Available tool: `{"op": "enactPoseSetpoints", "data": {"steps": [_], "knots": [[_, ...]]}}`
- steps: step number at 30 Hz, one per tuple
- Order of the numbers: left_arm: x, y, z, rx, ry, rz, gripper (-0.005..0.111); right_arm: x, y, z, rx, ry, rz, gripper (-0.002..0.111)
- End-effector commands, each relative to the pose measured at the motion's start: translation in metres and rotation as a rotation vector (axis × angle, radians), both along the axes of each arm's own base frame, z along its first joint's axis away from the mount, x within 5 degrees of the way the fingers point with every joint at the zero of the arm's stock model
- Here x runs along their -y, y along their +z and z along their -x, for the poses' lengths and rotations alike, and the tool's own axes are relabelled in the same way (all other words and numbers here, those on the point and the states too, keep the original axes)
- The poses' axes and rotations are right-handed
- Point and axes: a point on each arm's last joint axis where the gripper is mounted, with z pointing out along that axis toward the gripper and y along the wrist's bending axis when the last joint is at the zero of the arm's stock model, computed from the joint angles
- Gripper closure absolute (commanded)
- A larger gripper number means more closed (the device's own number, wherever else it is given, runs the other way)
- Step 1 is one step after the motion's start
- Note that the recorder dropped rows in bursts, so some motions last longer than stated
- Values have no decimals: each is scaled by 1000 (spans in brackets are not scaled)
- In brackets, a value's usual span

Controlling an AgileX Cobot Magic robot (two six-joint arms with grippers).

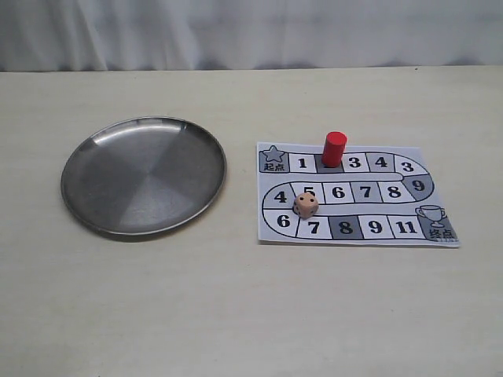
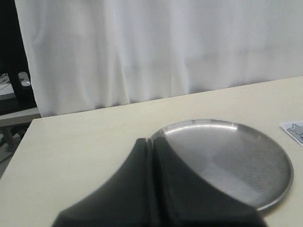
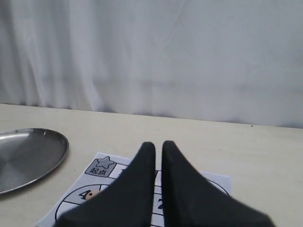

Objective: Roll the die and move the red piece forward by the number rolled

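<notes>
On the pale desk [image 1: 236,314], a paper game board [image 1: 269,182] with a winding numbered track, and just to its left, apart from it, a round steel plate [image 1: 144,177] holding nothing. Upright on the dark square between 1 and 3 in the board's top row, the red piece [image 1: 334,148]. Lower on the board, resting where squares 5 and 7 meet, just beside square 6, the die [image 1: 306,206], its dark pips too small to count. Neither arm to be seen in the exterior view.

From the left wrist camera, the left hand [image 2: 150,142] with its dark fingers pressed together, pinching nothing, the plate beyond the tips. From the right wrist camera, the right hand [image 3: 158,144] likewise closed down to a thin slit and gripping nothing, with the star corner of the board showing below it and the plate's rim off to one side. Behind the desk, a white curtain [image 1: 251,31].
</notes>
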Motion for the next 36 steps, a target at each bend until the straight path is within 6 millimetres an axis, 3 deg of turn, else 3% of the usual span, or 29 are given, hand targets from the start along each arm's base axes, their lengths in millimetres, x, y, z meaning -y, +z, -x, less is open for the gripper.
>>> {"op": "enactPoseSetpoints", "data": {"steps": [1, 36], "knots": [[1, 0, 0, 9, -10, 1, 107, 0, -2, 3, -5, 2, 1, 104], [1, 0, 0, 10, -10, 1, 107, 0, -6, 3, -43, -5, 12, 104]]}}
